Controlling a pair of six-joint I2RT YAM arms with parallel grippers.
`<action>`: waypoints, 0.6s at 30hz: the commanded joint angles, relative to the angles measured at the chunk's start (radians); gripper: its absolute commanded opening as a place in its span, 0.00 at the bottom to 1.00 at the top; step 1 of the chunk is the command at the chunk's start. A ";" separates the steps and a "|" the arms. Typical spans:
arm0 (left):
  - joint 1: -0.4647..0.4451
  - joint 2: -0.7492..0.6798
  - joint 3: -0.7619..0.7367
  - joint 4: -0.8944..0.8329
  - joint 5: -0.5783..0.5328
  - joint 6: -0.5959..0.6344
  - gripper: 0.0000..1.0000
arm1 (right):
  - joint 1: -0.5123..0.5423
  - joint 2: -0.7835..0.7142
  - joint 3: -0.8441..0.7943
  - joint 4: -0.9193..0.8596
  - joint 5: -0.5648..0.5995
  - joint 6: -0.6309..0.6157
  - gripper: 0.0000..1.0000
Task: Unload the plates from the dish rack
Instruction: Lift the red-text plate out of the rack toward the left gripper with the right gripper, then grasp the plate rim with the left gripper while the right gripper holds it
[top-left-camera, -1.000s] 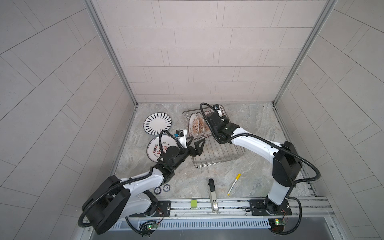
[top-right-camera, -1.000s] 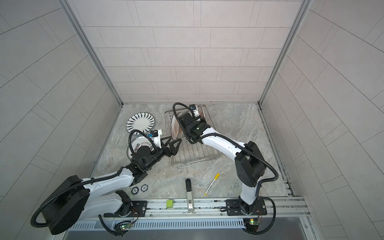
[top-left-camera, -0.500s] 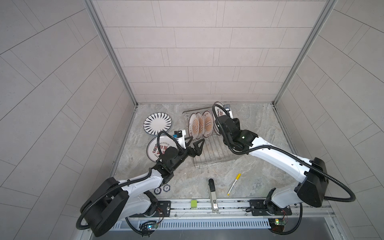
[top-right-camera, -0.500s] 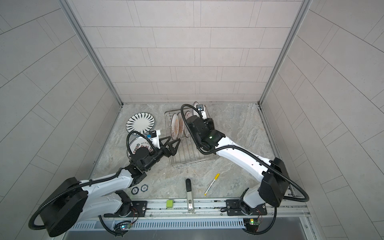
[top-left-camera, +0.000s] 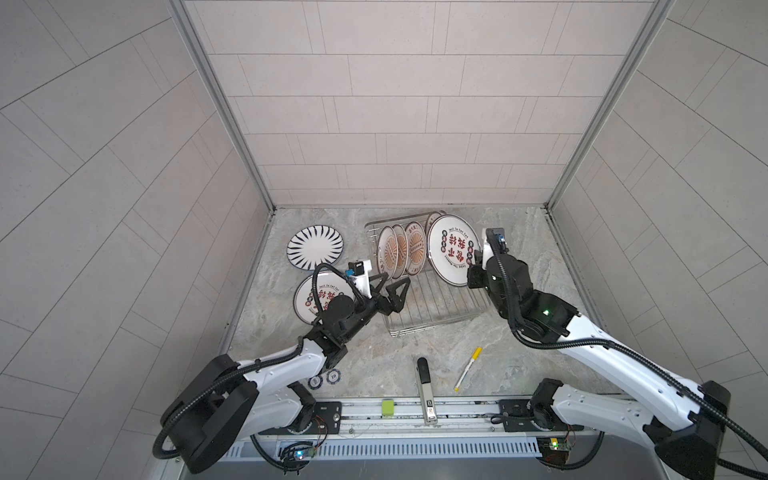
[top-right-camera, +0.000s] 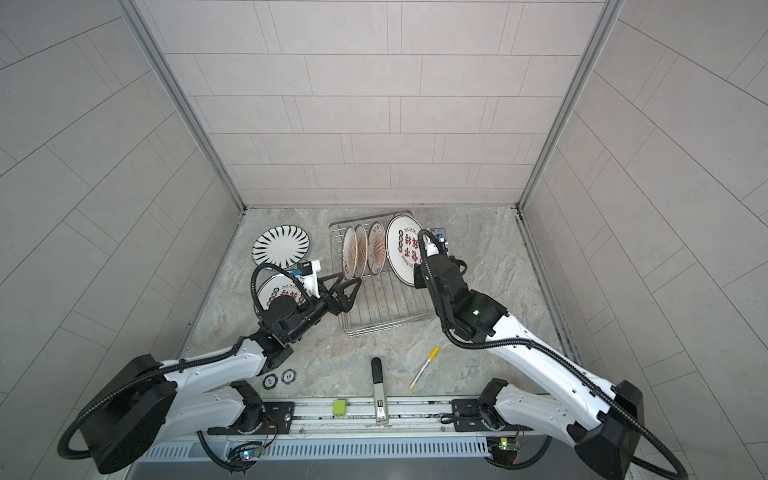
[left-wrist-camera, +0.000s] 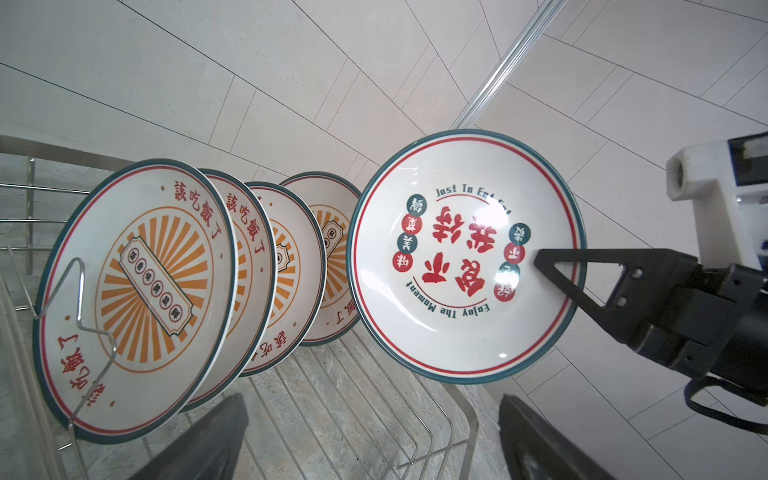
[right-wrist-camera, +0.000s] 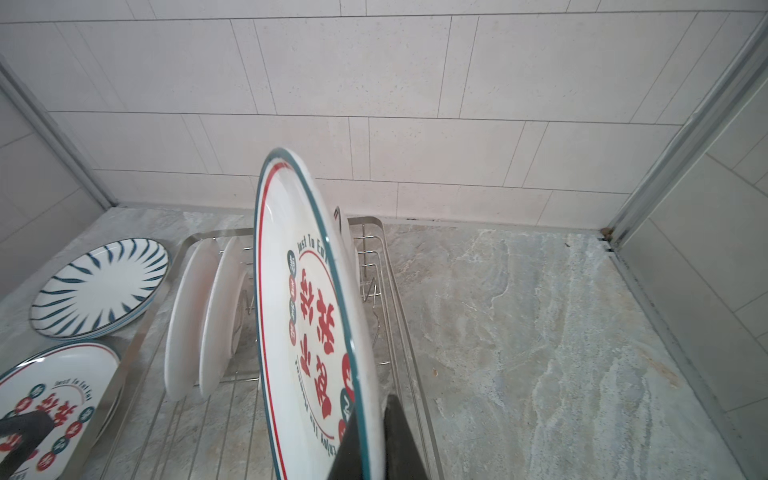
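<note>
Over the rack's (top-left-camera: 436, 309) right end: a plate (top-left-camera: 451, 253) with red characters stands on edge, above the wire floor.
Right gripper (right-wrist-camera: 372, 436): clenched on that plate's rim, one finger on its face, one behind.
Rack's left end: four sunburst plates (left-wrist-camera: 137, 291) lean on edge among the prongs.
Left gripper (top-left-camera: 394, 279): jaws spread wide, holding nothing, just beside the rack's near left corner, facing the sunburst plates.
Table (top-left-camera: 519, 332) left of the rack: a striped plate (top-left-camera: 316, 247) and a red-character plate (right-wrist-camera: 70, 374) lie flat, the second partly under the left arm.
</note>
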 joint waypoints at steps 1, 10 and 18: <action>-0.006 -0.018 0.001 0.014 0.021 -0.011 1.00 | -0.035 -0.073 -0.033 0.073 -0.203 0.036 0.00; -0.008 -0.025 0.007 0.004 0.085 0.008 1.00 | -0.231 -0.114 -0.128 0.238 -0.668 0.103 0.00; -0.006 -0.019 0.017 0.015 0.105 -0.017 0.98 | -0.247 -0.108 -0.163 0.341 -0.886 0.122 0.00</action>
